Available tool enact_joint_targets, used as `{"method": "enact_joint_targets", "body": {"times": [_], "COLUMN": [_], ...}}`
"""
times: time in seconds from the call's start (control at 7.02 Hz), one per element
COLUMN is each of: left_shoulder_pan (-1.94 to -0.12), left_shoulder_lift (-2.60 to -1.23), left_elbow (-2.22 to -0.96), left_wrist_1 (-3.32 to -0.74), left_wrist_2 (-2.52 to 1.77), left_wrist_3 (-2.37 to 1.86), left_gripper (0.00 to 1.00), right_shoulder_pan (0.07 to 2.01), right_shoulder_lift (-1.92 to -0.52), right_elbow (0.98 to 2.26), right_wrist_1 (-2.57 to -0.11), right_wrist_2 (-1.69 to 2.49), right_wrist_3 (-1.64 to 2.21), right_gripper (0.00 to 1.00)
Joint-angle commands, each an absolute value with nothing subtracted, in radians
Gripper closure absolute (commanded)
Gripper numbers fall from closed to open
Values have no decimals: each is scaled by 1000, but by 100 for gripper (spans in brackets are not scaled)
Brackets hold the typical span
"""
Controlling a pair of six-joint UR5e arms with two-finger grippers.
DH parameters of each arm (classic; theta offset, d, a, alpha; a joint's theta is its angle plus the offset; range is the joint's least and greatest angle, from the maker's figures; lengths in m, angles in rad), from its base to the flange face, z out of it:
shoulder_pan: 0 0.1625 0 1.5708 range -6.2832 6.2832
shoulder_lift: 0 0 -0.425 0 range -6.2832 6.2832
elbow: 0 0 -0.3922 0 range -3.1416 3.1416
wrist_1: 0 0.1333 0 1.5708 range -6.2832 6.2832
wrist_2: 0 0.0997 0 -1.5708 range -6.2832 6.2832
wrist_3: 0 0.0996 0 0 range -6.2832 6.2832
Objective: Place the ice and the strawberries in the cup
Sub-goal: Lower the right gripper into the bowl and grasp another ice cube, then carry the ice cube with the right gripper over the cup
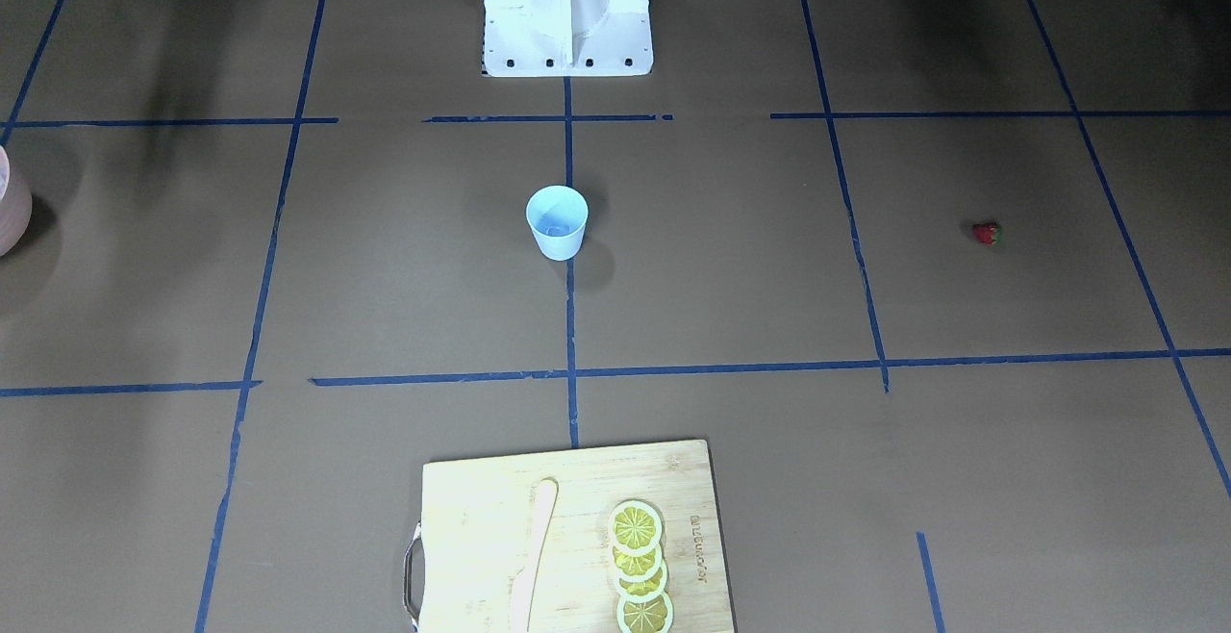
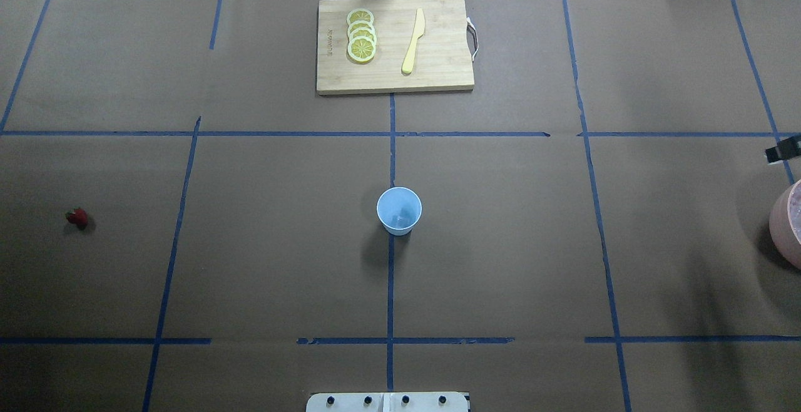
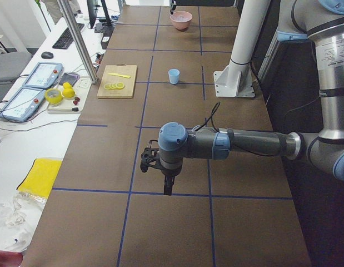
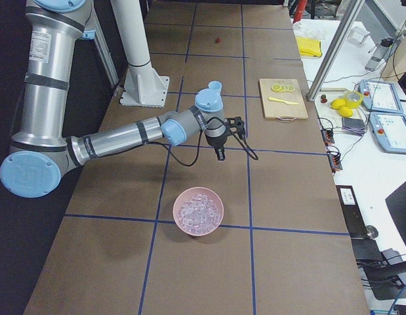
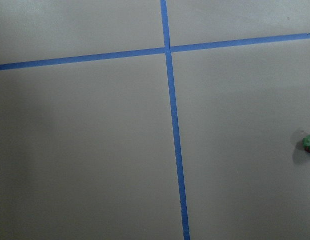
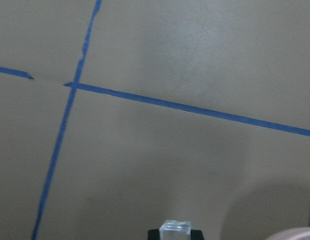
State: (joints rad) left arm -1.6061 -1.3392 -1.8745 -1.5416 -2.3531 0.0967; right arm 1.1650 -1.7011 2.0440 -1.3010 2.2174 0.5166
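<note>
Upright at mid-counter, on a blue tape line: the light-blue cup (image 2: pixel 399 210). Well apart from it, toward the robot's left end of the counter: the strawberry (image 2: pixel 77 216), lying alone on the brown paper. Pinched between the right jaws, above bare counter: one clear ice cube (image 6: pixel 175 226). Near them, more ice (image 4: pixel 197 210) heaped in the pink bowl (image 4: pixel 198 231). Cannot tell how wide the left jaws stand, hanging over a tape cross near the strawberry.
</note>
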Motion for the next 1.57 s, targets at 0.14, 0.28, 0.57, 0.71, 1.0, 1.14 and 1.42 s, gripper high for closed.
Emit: {"method": "enact_joint_targets", "body": {"times": [0.14,0.28,0.57,0.71,1.0,1.14,1.42], "left_shoulder_pan": [-1606,-1606,-1606,-1606,-1606,-1606,-1606], "left_shoulder_lift": [-1339,-1339,-1339,-1339,-1339,-1339,-1339], "left_elbow": [-1875,-1875,-1875,-1875,-1873,-1868,-1864], "left_wrist_1": [-1542,-1542,-1542,-1540,-1537,-1537,-1537], "left_wrist_2": [-2353,-2353,-2353,-2353,-2353,-2353,-2353], "left_wrist_3": [97,97,97,97,97,97,98], "left_gripper": [0,0,0,0,0,0,0], "right_shoulder_pan": [915,837,659,617,542,507,444], "right_shoulder_lift": [-1408,-1284,-1003,-921,-774,-763,-717], "right_elbow": [2066,2078,2056,2015,1892,1866,1755], "right_wrist_1": [-1490,-1625,-1886,-1887,-1887,-1884,-1878], "right_wrist_2": [2087,2022,1901,1884,1809,1786,1721], "right_wrist_3": [862,926,1091,1174,1270,1287,1325], "right_gripper": [100,100,100,100,100,100,100]}}
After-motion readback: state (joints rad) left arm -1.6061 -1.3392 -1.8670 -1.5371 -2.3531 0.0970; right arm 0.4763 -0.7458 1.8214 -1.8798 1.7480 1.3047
